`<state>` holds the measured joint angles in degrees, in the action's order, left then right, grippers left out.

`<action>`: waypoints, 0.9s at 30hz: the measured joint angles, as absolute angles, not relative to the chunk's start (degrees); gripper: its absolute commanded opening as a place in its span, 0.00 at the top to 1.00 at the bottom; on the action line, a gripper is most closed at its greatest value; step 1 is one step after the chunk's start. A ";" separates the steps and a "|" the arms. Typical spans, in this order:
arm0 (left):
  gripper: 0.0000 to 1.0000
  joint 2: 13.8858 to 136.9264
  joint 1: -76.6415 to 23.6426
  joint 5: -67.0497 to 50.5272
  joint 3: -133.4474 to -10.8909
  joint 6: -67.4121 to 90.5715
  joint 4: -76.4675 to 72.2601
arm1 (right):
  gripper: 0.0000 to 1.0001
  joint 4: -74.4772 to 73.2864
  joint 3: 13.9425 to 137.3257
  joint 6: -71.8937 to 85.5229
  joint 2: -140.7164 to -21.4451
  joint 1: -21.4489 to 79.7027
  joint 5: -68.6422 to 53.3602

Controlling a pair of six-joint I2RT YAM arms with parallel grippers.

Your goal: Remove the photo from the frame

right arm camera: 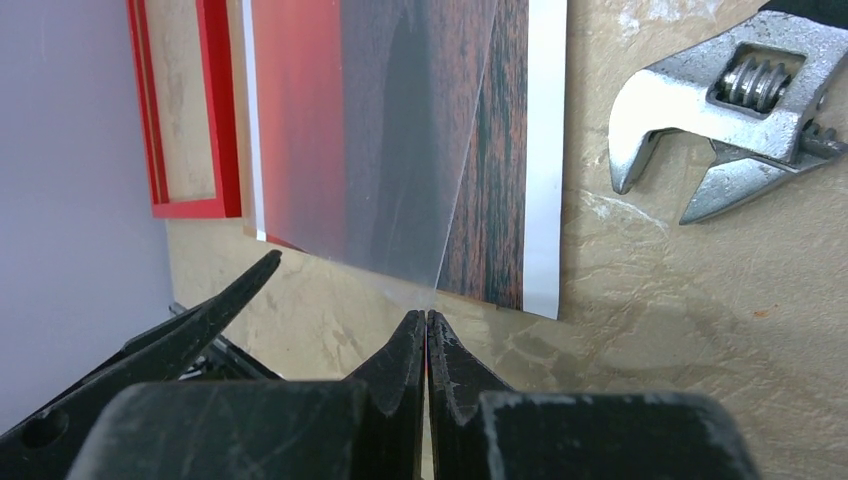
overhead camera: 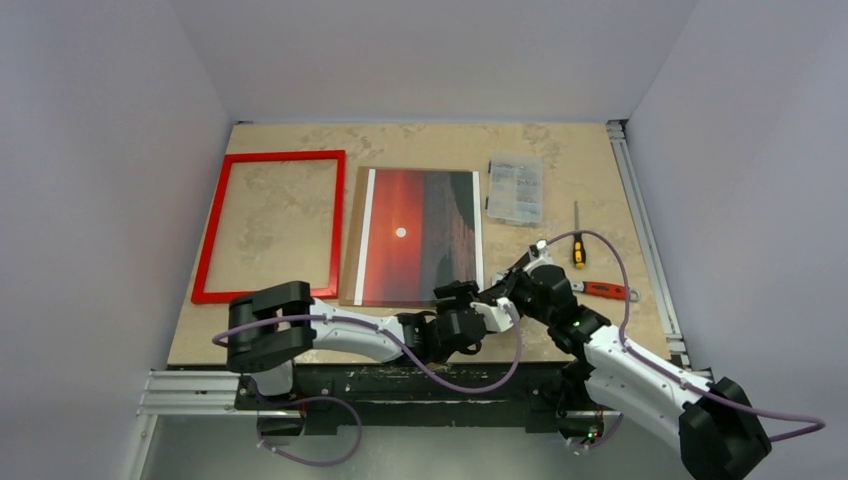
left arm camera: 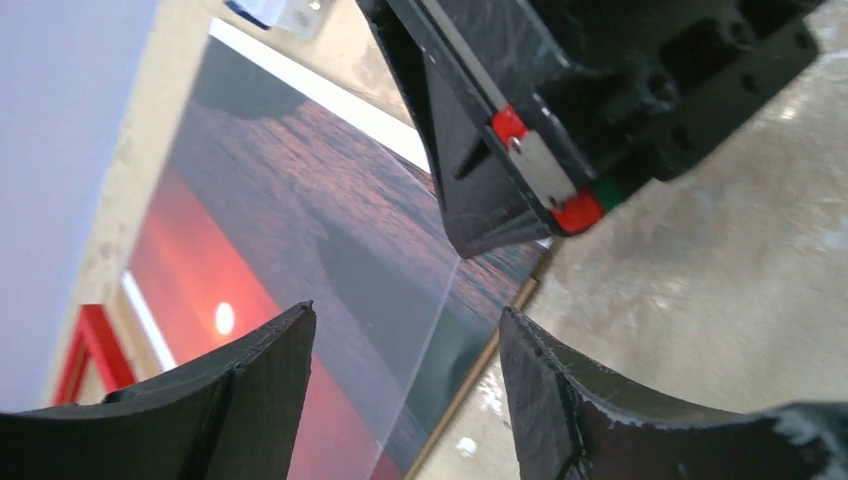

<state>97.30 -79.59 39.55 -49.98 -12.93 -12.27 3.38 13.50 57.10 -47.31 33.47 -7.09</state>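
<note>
top: high, far, looking down on table [overhead camera: 600, 170] | wrists: low, close — both share photo [right arm camera: 497, 150], clear sheet [right arm camera: 380, 130]

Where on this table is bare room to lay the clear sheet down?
Bare table runs along the far edge, beyond the frame, the photo and the parts box; another lies between that box and the right rail. The near right is crowded: screwdriver, wrench, and the left gripper and right gripper at the photo's near corner, the right pinching the clear sheet.

no text, label, brand, number or sign can be read on anything.
</note>
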 measured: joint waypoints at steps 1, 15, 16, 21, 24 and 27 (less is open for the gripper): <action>0.41 97.86 -79.66 40.80 -50.17 -14.17 -13.02 | 1.00 3.33 13.50 57.25 -47.03 33.45 -7.07; 0.98 104.97 -79.57 45.89 -52.60 -24.10 -20.67 | 0.93 3.33 13.50 58.11 -45.71 33.34 -7.09; 1.00 105.36 -79.57 45.95 -52.73 -24.60 -20.80 | 0.82 3.40 13.50 58.15 -45.63 33.30 -7.11; 1.00 106.26 -79.75 47.86 -52.75 -26.17 -21.87 | 0.38 -1.48 14.74 57.56 -44.38 33.10 -5.85; 1.00 105.47 -79.75 48.66 -52.49 -26.11 -23.07 | 0.26 -9.43 17.69 55.61 -42.94 32.91 -2.35; 1.00 103.94 -79.70 48.93 -51.59 -25.98 -23.55 | 0.21 -16.16 20.86 54.30 -40.75 32.99 1.72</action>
<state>103.94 -79.70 48.93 -51.59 -25.98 -23.55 -16.16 20.86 54.30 -40.75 32.99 1.72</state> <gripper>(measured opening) 0.003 0.746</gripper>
